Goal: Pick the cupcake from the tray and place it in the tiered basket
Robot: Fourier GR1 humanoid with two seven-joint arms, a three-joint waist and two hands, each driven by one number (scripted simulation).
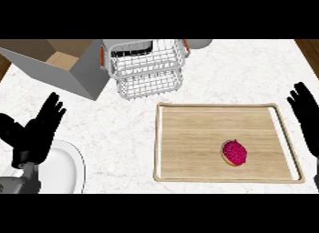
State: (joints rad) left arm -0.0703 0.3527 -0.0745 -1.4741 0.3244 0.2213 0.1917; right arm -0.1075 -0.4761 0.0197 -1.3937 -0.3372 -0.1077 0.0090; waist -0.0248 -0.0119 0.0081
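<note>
A cupcake point(235, 153) with pink frosting sits on the wooden tray point(189, 132), right of the tray's middle and toward its near edge. The white wire tiered basket point(147, 68) stands at the back of the counter, beyond the tray's far left corner. My right hand point(311, 122) is open at the view's right edge, fingers up, just outside the tray's right rim. At the left, my left hand point(33, 131) is open with fingers up, well apart from the tray. Neither hand touches the cupcake.
An open grey cardboard box point(61, 63) stands at the back left, touching the basket's side. A white plate point(64, 168) lies at the near left, partly under my left forearm. Marble counter shows between the plate and the tray.
</note>
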